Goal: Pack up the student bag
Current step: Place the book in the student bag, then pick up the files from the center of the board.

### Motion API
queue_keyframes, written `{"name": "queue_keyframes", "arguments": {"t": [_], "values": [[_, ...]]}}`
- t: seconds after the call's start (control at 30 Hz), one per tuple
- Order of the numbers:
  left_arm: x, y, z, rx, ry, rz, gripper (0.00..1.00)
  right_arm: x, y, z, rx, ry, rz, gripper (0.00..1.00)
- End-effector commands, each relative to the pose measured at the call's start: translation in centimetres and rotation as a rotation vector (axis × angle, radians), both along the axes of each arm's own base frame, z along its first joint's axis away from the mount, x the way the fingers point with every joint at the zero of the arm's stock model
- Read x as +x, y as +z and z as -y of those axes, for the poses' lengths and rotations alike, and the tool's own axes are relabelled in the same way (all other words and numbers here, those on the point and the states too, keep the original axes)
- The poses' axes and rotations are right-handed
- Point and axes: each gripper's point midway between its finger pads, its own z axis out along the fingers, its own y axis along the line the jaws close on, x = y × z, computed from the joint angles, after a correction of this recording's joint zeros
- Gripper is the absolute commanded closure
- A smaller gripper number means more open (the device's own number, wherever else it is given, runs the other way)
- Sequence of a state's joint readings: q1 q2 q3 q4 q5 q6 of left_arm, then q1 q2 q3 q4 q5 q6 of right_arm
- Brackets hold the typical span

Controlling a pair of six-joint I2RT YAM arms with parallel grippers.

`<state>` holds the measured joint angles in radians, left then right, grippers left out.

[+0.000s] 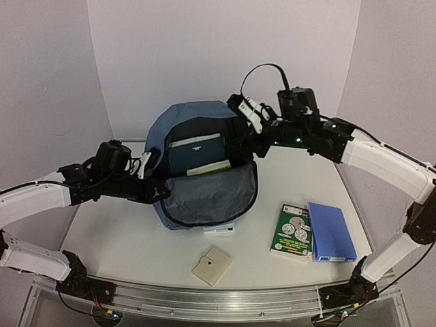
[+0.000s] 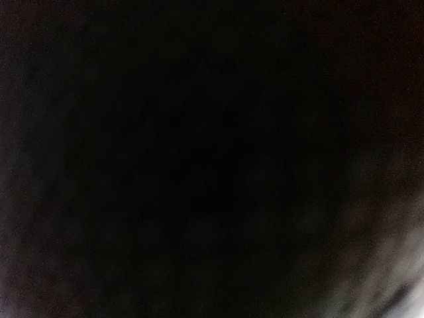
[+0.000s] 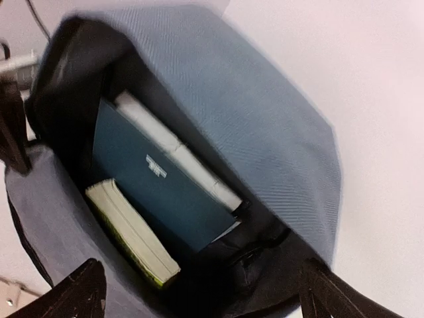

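My right gripper [image 1: 248, 112] hangs spread wide over the top of the student bag [image 1: 210, 195], holding nothing; from its wrist camera both fingertips [image 3: 78, 291] frame the open mouth. The bag sits mid-table towards the back wall, its grey-lined front flap folded down towards me. Inside the main compartment a dark teal book [image 3: 156, 180] stands upright. A white-edged volume [image 3: 177, 150] is behind it, and a thinner book with yellow-green edging [image 3: 134, 233] leans in front.

My left gripper [image 1: 150, 167] is closed and pressed against the bag's left rim. Its camera shows only black, so I cannot tell whether fabric is pinched.

Out on the table [image 1: 122, 231], right of the bag, a green book [image 1: 293, 230] lies just beside a blue case [image 1: 331, 231]. A beige square [image 1: 212, 266] lies nearer me.
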<state>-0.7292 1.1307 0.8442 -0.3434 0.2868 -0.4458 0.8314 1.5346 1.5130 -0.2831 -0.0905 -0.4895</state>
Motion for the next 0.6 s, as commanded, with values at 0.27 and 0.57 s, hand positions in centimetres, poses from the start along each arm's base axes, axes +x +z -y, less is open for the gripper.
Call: {"name": "queue_keyframes", "arguments": {"t": [0.27, 0.57], "values": [[1.1, 2.1, 0.6, -0.043, 0.022, 0.042, 1.00, -0.1, 1.5, 13.9, 0.425, -0.681, -0.145, 0.02], [0.9, 1.8, 0.6, -0.054, 0.017, 0.041, 1.00, 0.1, -12.4, 23.7, 0.484, -1.169, -0.421, 0.03]]}}
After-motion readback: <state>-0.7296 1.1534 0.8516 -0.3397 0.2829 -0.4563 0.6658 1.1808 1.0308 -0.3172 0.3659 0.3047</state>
